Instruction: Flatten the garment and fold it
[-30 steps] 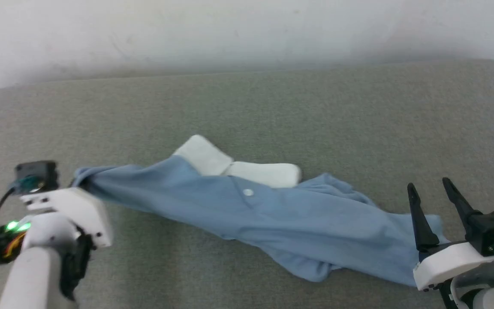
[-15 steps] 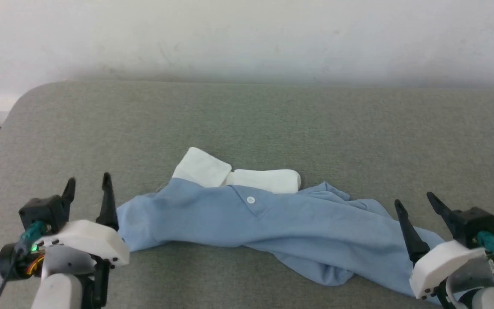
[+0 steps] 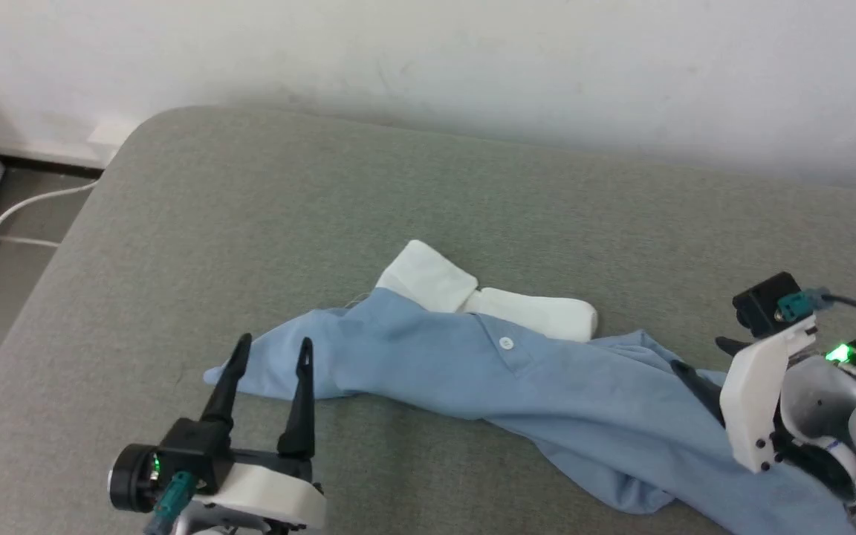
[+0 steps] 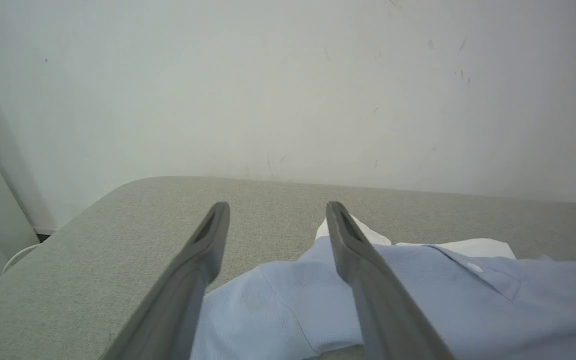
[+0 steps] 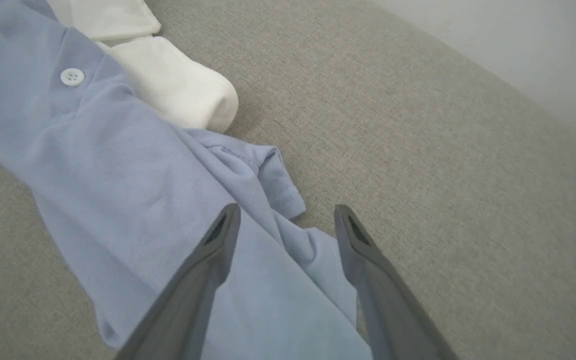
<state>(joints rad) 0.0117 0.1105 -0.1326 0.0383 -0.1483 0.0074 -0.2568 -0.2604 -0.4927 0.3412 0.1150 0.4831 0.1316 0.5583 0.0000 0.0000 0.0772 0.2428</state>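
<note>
One garment lies before you: a light blue polo shirt (image 3: 472, 371), in the middle of the grey fabric cushion (image 3: 198, 208). On it you can count two white collar flaps (image 3: 428, 276) and one white button (image 3: 505, 342). There are two grippers, and one white cable (image 3: 27, 200) lies on the floor beside the cushion.

The shirt is not flat. It is bunched into one long band, and in the head view its long axis runs from the middle left down to the lower right. The collar lies on the far side of the band and points toward the wall (image 3: 472, 59).

The left gripper (image 3: 275, 342) has its two fingers spread apart and grips nothing. They point away from you at the narrow left end of the shirt. They do not touch the cloth. The right gripper (image 5: 287, 207) is also spread and empty, and it is over the right part of the shirt, with a sleeve hem (image 5: 280, 187) just beyond its fingertips.

In the head view the white wrist body hides most of the right fingers and some cloth behind it. The bottom edge there cuts off the right end of the shirt. It is hard to make out which part of the shirt forms the pointed left end.
</note>
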